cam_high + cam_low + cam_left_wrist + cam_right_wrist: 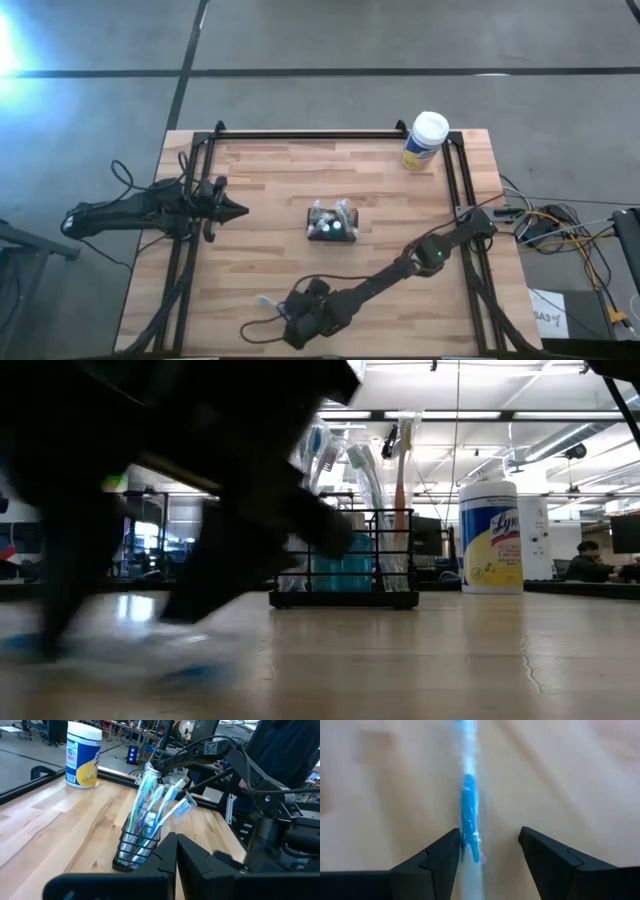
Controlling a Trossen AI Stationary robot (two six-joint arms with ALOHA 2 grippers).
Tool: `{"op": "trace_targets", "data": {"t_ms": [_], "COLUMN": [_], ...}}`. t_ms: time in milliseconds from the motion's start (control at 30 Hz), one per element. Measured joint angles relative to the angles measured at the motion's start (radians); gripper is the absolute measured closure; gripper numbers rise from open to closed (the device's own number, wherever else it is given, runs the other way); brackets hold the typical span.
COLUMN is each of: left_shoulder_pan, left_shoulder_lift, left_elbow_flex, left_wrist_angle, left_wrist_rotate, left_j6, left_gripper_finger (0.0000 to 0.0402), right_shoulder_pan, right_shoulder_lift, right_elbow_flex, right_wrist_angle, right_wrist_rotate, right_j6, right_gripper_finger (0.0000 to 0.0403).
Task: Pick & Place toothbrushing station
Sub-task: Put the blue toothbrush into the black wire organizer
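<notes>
The toothbrushing station [333, 222], a small black wire holder with several wrapped toothbrushes [159, 800] standing in it, rests on its base at the table's middle. A loose blue-and-white wrapped toothbrush [469, 805] lies flat on the wood near the front edge. My right gripper [490, 852] hangs over it, slanting down and open, one finger on each side of the handle. In the high view, my left gripper [240, 211] waits shut at the table's left, pointing at the station. My right gripper straddles the loose toothbrush's handle [470, 845] from above, fingers across it. The handle lies close against one finger [445, 857] and well clear of the other. I cannot tell whether that finger touches it. The toothbrush lies flat on the table.
A yellow wipes canister with a white cap [425, 142] stands at the far right corner. Black frame rails [310, 134] run along the table's far edge and its sides. My right gripper hangs between the station and the front edge.
</notes>
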Motion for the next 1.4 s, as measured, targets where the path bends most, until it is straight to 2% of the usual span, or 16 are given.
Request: {"op": "trace_targets", "data": {"t_ms": [233, 467, 533, 633, 733, 833, 967, 1067, 1400], "left_shoulder_pan": [0.0, 0.0, 0.0, 0.0, 0.0, 0.0, 0.0, 0.0, 0.0], "left_shoulder_lift": [0.0, 0.0, 0.0, 0.0, 0.0, 0.0, 0.0, 0.0, 0.0], "left_elbow_flex": [0.0, 0.0, 0.0, 0.0, 0.0, 0.0, 0.0, 0.0, -0.001], "left_wrist_angle": [0.0, 0.006, 0.016, 0.029, 0.064, 0.107, 0.158, 0.18, 0.174], "left_wrist_rotate": [-0.007, -0.024, -0.026, -0.029, -0.04, -0.052, -0.058, -0.057, -0.05], "left_j6": [0.012, 0.037, 0.045, 0.057, 0.058, 0.058, 0.058, 0.059, 0.081], "left_gripper_finger": [0.0393, 0.0387, 0.0386, 0.0387, 0.039, 0.0391, 0.0391, 0.0389, 0.0388], "right_shoulder_pan": [-0.024, -0.046, -0.057, -0.085, -0.113, -0.137, -0.166, -0.167, -0.087], "right_shoulder_lift": [-0.018, -0.026, -0.027, -0.029, -0.039, -0.064, -0.111, -0.194, -0.468], "right_elbow_flex": [-0.002, -0.004, -0.004, -0.004, -0.005, -0.011, -0.017, -0.017, -0.024], "right_wrist_angle": [-0.218, -0.225, -0.225, -0.223, -0.223, -0.227, -0.236, -0.228, -0.132], "right_wrist_rotate": [0.04, 0.035, 0.012, -0.077, -0.156, -0.182, -0.163, -0.142, -0.086], "right_j6": [0.01, -0.291, -0.368, -0.489, -0.585, -0.656, -0.712, -0.743, -0.841], "right_gripper_finger": [0.0212, 0.0248, 0.0261, 0.0289, 0.0333, 0.0379, 0.0384, 0.0386, 0.0388]}}
